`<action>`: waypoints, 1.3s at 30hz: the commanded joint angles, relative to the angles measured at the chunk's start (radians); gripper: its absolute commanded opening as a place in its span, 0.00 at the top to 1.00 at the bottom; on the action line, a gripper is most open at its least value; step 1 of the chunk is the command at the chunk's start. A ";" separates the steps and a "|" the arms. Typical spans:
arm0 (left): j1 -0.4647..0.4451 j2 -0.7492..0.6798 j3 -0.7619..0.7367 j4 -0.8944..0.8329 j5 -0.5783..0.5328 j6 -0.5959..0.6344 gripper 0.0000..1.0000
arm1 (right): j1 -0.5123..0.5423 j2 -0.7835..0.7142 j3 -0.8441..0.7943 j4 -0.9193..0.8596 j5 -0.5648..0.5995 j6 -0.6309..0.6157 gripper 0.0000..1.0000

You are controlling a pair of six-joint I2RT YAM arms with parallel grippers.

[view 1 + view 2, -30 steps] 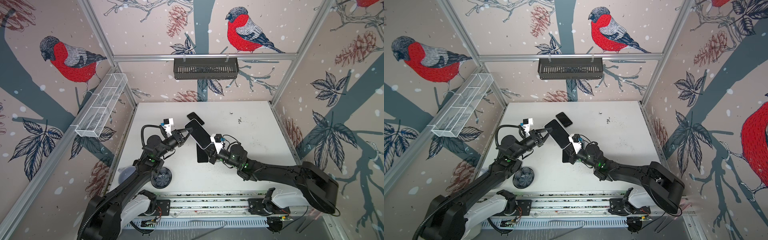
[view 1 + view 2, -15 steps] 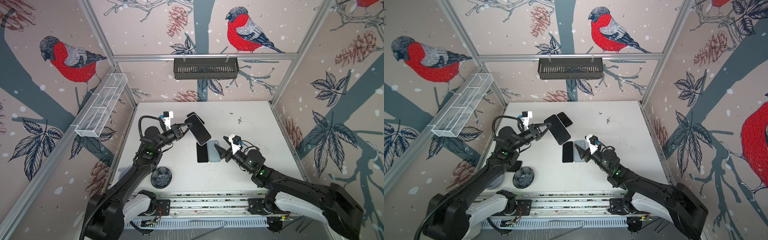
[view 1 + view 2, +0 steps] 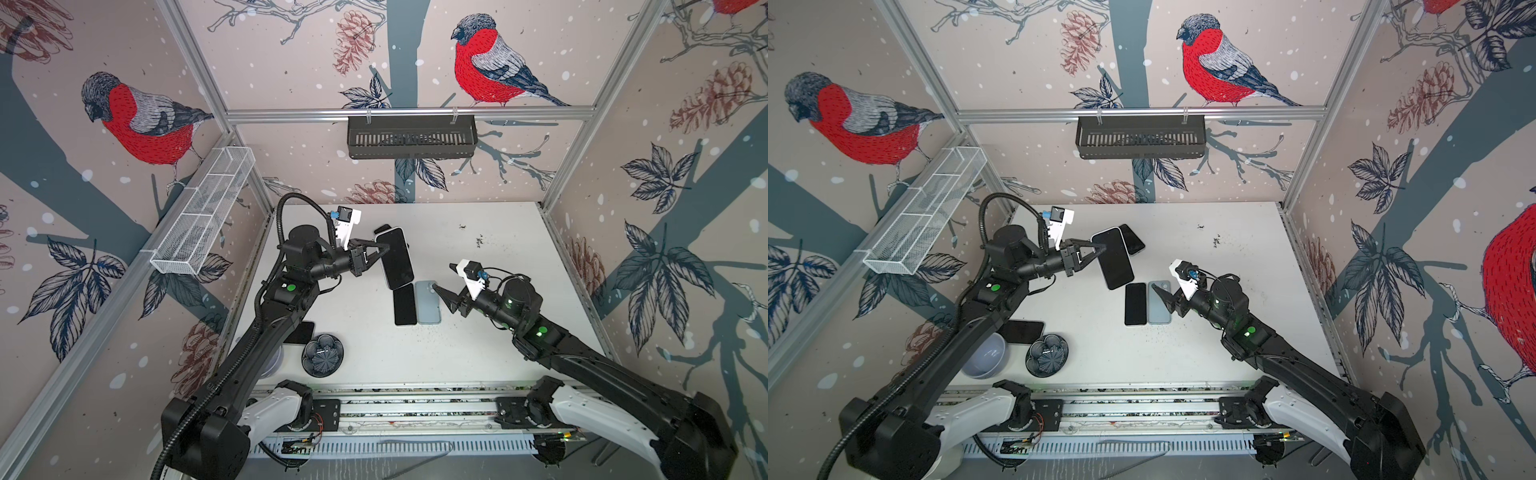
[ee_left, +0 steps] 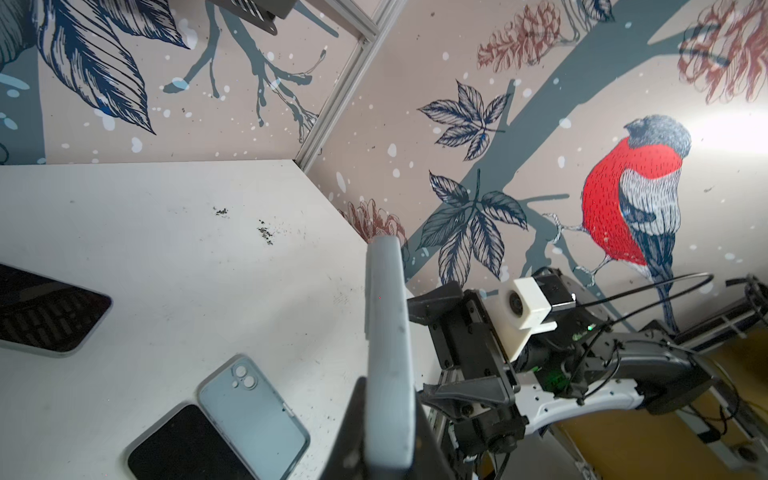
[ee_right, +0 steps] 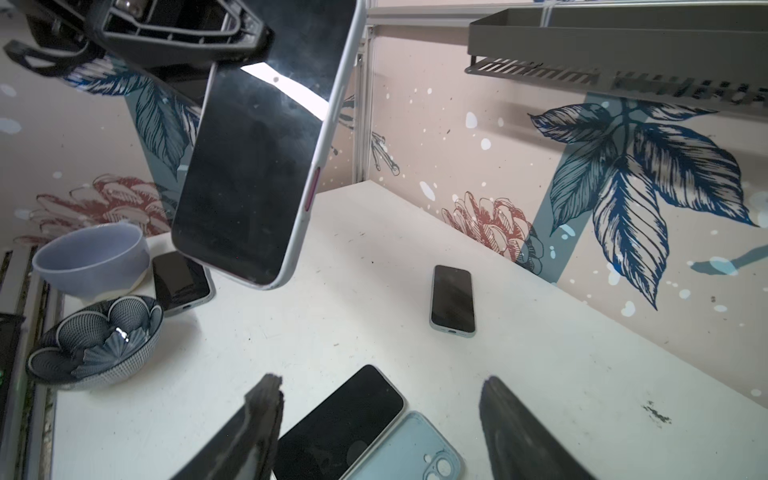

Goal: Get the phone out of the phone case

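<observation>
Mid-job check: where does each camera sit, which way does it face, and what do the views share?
Top views: high at the front, looking down on the table; left arm and right arm show.
Left wrist: on the left arm, looking along the left pincer and its held phone toward the right pincer.
Right wrist: on the right arm, looking between its open fingers toward the held phone.
Shared: all show the empty case beside the black phone.

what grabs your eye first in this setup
A phone is held in mid-air by the left gripper, above the table, left of centre. Nearer the robot, an empty pale blue case lies flat beside a black phone, with the open right gripper close by. Big red birds fill the walls.
</observation>
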 commanded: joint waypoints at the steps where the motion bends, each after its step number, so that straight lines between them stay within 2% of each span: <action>1: 0.000 -0.015 0.018 -0.094 0.067 0.211 1.00 | -0.007 -0.004 0.021 -0.070 -0.055 -0.080 0.24; 8: 0.001 -0.059 0.014 -0.158 0.118 0.361 1.00 | -0.040 0.005 0.073 -0.153 -0.211 -0.161 0.24; 13: 0.001 -0.096 -0.032 -0.095 0.185 0.371 1.00 | -0.044 0.053 0.134 -0.245 -0.376 -0.243 0.24; 17: 0.000 -0.127 -0.083 -0.016 0.221 0.351 1.00 | -0.042 0.114 0.182 -0.314 -0.456 -0.294 0.26; 22: -0.001 -0.162 -0.130 0.053 0.231 0.334 1.00 | -0.038 0.168 0.197 -0.304 -0.518 -0.303 0.27; 28: -0.005 -0.169 -0.141 0.075 0.233 0.331 1.00 | -0.009 0.238 0.238 -0.331 -0.539 -0.331 0.30; 39: -0.037 -0.157 -0.149 0.058 0.212 0.364 1.00 | 0.019 0.317 0.305 -0.369 -0.581 -0.364 0.34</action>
